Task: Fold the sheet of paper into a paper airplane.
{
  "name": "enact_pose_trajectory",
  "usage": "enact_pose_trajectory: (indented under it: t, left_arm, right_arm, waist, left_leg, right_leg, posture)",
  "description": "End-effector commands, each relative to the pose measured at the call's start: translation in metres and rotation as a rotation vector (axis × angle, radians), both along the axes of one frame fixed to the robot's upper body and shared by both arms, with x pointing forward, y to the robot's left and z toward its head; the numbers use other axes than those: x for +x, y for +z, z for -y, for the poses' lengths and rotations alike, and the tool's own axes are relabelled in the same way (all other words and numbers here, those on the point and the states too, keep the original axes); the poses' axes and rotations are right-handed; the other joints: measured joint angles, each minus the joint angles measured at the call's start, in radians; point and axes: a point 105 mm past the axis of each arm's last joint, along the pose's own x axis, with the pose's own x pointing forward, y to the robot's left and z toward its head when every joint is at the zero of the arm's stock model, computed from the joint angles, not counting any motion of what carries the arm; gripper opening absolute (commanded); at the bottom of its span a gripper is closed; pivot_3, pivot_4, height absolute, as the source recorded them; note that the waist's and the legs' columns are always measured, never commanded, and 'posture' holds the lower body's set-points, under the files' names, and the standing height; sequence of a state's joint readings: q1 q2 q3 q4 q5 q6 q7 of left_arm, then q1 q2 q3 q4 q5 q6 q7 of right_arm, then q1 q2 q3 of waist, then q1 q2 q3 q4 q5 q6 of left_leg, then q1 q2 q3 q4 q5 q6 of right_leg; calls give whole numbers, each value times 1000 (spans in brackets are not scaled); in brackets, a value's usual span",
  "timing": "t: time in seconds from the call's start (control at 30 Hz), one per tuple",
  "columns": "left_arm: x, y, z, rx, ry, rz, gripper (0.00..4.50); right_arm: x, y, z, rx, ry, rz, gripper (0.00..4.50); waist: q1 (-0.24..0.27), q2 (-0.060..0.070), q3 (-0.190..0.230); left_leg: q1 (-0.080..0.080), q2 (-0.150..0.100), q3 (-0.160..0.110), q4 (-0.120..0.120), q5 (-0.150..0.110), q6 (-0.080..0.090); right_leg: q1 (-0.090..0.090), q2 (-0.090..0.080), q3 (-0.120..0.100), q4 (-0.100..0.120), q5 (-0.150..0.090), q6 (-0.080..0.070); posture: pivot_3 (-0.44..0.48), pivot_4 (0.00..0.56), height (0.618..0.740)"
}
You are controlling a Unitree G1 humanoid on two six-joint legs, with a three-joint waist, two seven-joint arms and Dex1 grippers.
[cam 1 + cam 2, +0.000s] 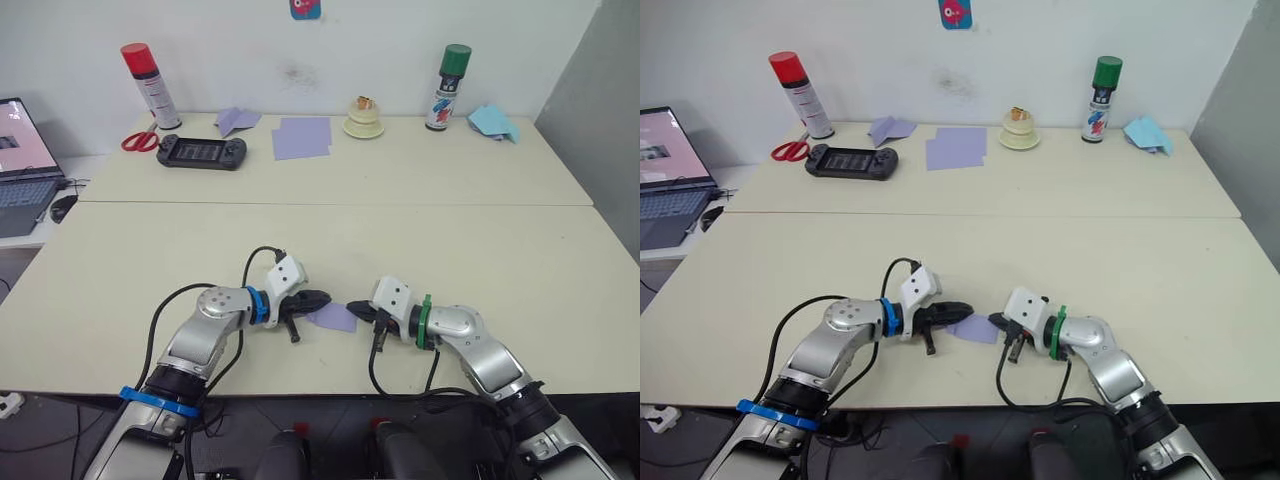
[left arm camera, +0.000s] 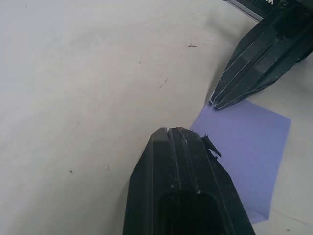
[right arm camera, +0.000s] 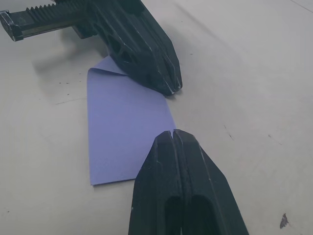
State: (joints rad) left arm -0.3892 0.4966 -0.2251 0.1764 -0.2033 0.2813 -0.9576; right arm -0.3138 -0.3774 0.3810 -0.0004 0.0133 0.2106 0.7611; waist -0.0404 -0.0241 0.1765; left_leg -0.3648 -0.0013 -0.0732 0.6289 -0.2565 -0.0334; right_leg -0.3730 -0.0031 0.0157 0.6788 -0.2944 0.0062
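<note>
The sheet of paper [image 1: 333, 317], a small lavender rectangle, lay flat on the pale table just below the frame's centre, one corner slightly curled.

Sheet of paper [image 2: 247, 147] edge under closed jaws

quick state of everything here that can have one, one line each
sheet of paper: lying flat on the near table, one corner curled, between the two pincers
left pincer: shut, tip at the paper's edge
right pincer: shut, tip at the opposite edge
laptop: open, screen lit
red-capped spray can: upright, cap on
green-capped spray can: upright, cap on
scissors: lying flat
handheld game console: lying flat
</note>
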Motion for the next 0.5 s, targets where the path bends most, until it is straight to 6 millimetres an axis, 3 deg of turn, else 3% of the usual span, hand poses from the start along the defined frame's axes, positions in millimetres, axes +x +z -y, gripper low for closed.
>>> enact_pose_trajectory:
  t: [0.03, 0.23, 0.5]
  left_arm:
    - [4, -13, -43, 43, 170, -62, 0]
    - [5, -4, -49, -45, 218, -96, 0]
    - [4, -18, -66, -30, 278, -146, 0]
  right_arm:
    - [-5, -19, 7, -64, -8, -48, 9]
    - [-7, -20, 4, -61, -4, -53, 9]
    - [-6, -20, 1, -57, 8, -63, 9]
  waist:
    - [-5, 0, 0]
    - [-11, 0, 0]
    - [-13, 0, 0]
  left_leg:
    - [0, 0, 0, 0, 0, 0]
    - [0, 1, 0, -1, 0, 0]
    - [0, 1, 0, -1, 0, 0]
  right_leg:
    - [0, 0, 0, 0, 0, 0]
    - [-1, 1, 0, 0, 0, 0]
    - [-1, 1, 0, 0, 0, 0]
  posture:
    - [0, 150, 740]
    - [0, 150, 740]
    - [0, 150, 740]
